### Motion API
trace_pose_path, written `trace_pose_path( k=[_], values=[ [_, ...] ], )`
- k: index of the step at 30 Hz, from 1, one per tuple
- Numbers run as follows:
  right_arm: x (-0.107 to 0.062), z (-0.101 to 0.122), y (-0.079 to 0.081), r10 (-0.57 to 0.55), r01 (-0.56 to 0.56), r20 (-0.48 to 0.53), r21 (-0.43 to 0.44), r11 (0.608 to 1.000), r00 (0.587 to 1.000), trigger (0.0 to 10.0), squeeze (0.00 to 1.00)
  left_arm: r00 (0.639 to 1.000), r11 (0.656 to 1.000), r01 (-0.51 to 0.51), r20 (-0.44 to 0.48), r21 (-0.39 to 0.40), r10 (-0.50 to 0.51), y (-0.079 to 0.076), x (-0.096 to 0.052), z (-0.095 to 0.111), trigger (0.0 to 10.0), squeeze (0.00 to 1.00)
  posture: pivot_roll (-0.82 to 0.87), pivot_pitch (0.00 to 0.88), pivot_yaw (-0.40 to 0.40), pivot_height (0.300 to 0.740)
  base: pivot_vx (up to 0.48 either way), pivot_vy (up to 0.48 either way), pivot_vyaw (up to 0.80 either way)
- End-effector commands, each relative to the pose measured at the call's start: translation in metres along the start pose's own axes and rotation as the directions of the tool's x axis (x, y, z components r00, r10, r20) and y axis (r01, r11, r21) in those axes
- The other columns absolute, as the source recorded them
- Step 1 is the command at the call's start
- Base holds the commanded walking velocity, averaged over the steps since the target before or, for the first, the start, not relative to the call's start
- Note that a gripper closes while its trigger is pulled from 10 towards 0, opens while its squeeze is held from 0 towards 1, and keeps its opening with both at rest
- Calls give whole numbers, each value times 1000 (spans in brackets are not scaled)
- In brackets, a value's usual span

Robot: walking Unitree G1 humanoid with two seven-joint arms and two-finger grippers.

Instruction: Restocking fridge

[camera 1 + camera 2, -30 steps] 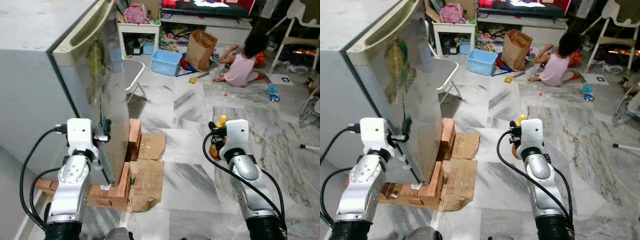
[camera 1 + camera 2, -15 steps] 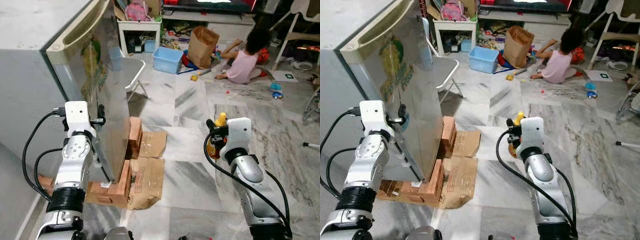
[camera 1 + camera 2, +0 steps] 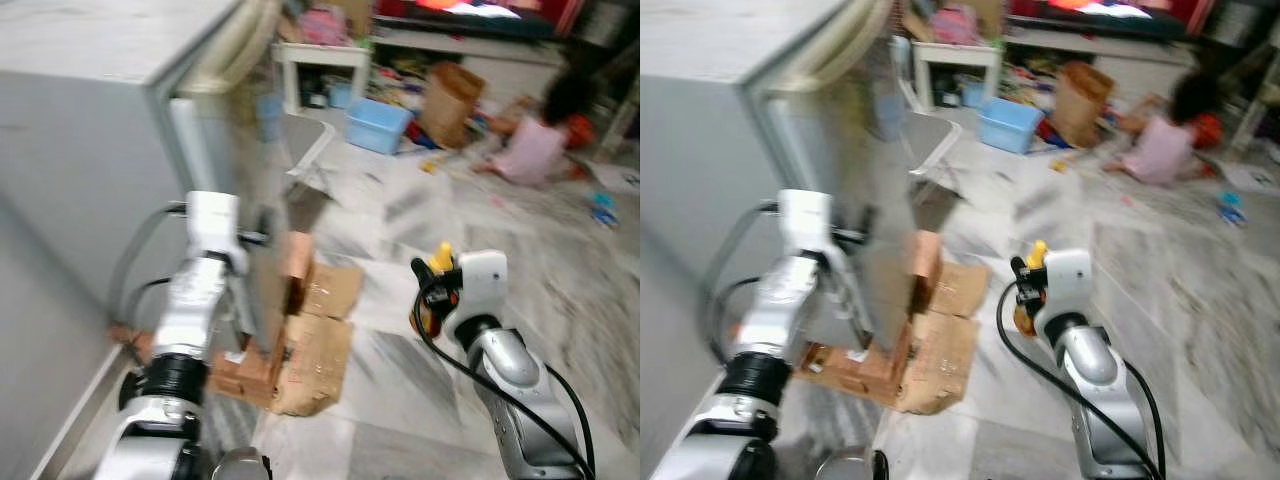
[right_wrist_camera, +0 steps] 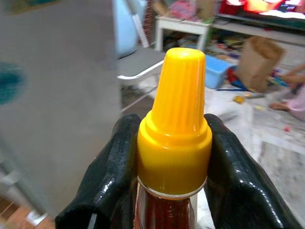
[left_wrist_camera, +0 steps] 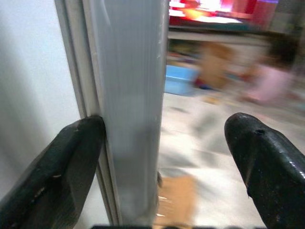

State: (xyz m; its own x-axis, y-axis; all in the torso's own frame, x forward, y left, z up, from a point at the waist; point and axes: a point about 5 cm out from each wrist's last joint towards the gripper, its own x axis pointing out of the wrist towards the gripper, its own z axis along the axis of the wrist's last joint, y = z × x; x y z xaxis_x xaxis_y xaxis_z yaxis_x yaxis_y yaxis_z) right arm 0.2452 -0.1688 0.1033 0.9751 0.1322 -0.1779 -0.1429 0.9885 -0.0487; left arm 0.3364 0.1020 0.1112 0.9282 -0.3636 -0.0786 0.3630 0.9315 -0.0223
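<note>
I have the fridge (image 3: 90, 130) on my left, a tall grey box standing on bricks (image 3: 262, 365) and flattened cardboard (image 3: 318, 340). Its door (image 5: 128, 105) looks barely cracked, as far as I can judge through the blur, so I would say the restocking has hardly begun: the door needs swinging wide before anything can go inside.

My left pincer (image 5: 162, 157) is spread wide at the door's edge, one finger (image 5: 57, 176) touching the edge and the other well clear on the far side, so it is not clamped on anything.

My right pincer (image 4: 172, 157) is clenched around the neck of a sauce bottle (image 4: 174, 124) with a yellow cap, held upright out over the marble floor (image 3: 470, 230), well apart from the fridge. That bottle is what I have left to shelve.

A person (image 3: 535, 145) sits on the floor across the room among toys.
</note>
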Motion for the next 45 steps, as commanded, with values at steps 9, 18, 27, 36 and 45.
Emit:
trace_pose_path(
  k=[9,18,27,36,45],
  values=[
    [-20,-6,-15,-124,124,-37,-8,992,992,10000,0,783,779,613,32,135,-622,-133,-10,16,10000,0,-46,0,-8,740,0,0,0],
    [-13,-3,-10,-132,132,-26,-17,991,991,10000,0,968,957,237,48,165,-248,-56,-20,6,10000,0,-6,0,-20,740,0,0,0],
    [-11,1,-11,-132,131,-2,-40,991,991,10000,0,998,993,-15,60,116,8,-19,-28,-1,10000,0,-8,0,-26,740,0,-99,0],
    [-7,4,-11,-129,130,10,-39,991,992,10000,0,997,994,-28,70,105,21,-25,-28,0,10000,0,-15,0,-25,740,0,-436,0],
    [5,10,-14,-133,135,36,-63,989,990,10000,0,997,994,-46,72,100,39,-25,-29,-1,10000,0,-9,0,-30,740,0,-472,0]
  ],
)
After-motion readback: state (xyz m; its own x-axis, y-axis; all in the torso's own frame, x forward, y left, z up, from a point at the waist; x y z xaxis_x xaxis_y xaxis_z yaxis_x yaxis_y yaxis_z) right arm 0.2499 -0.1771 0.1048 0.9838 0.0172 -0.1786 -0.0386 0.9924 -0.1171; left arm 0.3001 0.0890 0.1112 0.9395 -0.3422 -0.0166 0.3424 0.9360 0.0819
